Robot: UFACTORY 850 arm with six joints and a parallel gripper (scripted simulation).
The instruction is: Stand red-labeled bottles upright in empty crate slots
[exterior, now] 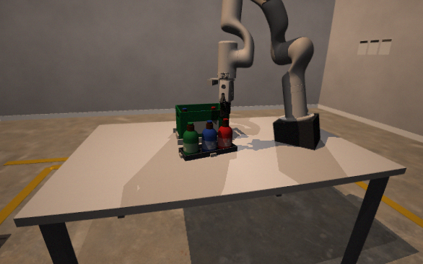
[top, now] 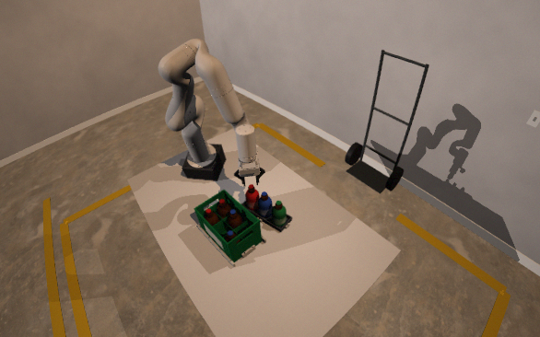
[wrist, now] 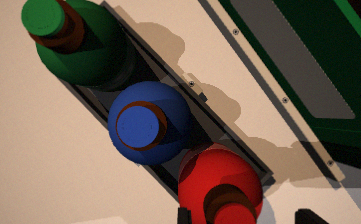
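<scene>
So at this point the arm was on the very first pick: the gripper (exterior: 224, 105) hung right over the red bottle (exterior: 224, 137), which stood at the arm-side end of the black tray (exterior: 208, 154), next to the blue bottle (exterior: 209, 136) and the green bottle (exterior: 190, 139). Fingers were parted and holding nothing, and in the wrist view the two finger tips sat on either side of the red bottle's neck (just peeking in at the bottom edge, so hard to say how centred they really were). The green crate (top: 228, 226) sat just beside the tray with four bottles in it already, and from the top view I couldn't really tell which slots were free. My guess for the next move: drop straight down so the fingers straddle the neck, close, then lift straight up enough to clear the blue bottle and the crate wall without nudging the tray sideways.
</scene>
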